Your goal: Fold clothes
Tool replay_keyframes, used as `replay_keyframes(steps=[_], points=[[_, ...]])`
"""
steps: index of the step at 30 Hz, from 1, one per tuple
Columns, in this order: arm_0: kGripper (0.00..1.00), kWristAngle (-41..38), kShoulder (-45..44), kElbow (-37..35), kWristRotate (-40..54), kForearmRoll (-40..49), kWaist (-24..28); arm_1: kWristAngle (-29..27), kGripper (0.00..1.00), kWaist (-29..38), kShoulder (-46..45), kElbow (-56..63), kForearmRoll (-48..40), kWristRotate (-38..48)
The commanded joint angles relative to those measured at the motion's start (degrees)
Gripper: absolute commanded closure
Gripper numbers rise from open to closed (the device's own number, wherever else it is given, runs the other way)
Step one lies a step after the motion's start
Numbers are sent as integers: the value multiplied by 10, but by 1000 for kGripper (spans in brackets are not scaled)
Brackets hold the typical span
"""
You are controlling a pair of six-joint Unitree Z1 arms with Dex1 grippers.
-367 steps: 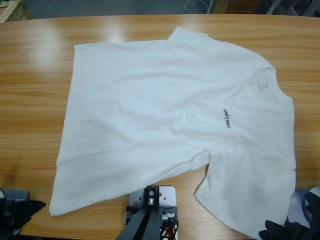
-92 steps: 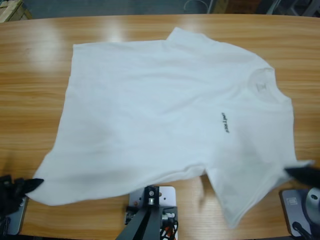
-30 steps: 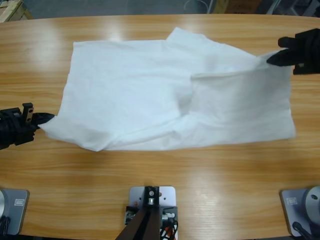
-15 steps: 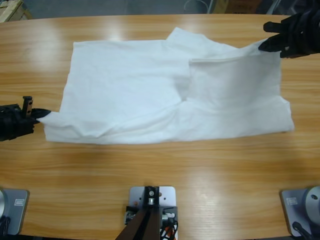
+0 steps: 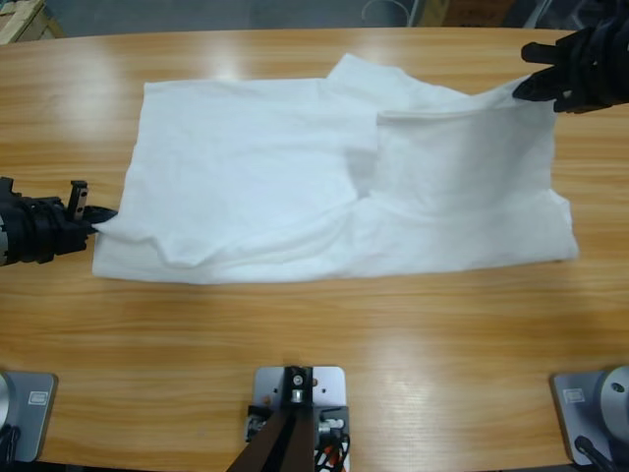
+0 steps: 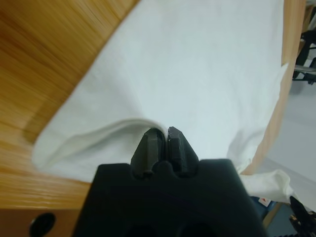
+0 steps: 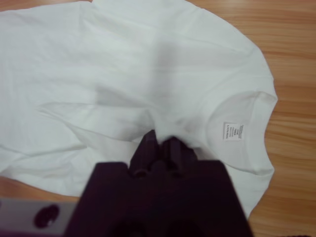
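I've got the T-shirt (image 5: 295,197) half-folded on the table (image 5: 314,354): left gripper (image 5: 93,218) clenched on left hem corner, right gripper (image 5: 526,87) clenched on far-right edge, fabric raised there.

1. The place looks like a robotics lab or workshop rather than a home.
2. A long wooden table (image 5: 324,334) with a glossy top fills the high view, and bright patches of overhead light reflect on it near its far edge.
3. Beyond the far edge lies a plain grey floor (image 5: 197,15), as in a work hall.
4. A pale wooden crate or pallet (image 5: 20,18) sits at the upper left corner of the high view.
5. At the upper right, dark frames and stands (image 5: 570,12) crowd the background; what they are cannot be told.
6. The left wrist view shows black equipment legs (image 6: 305,59) standing on the pale floor past the table's edge.
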Motion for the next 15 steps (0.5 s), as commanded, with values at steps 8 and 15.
replay_keyframes(steps=[8,15], points=[[251,-80,76,16,46,-52,71,10,1000,-14,39,6,-21,-9],[0,-79,84,29,69,-52,82,21,1000,-14,41,11,-24,-9]])
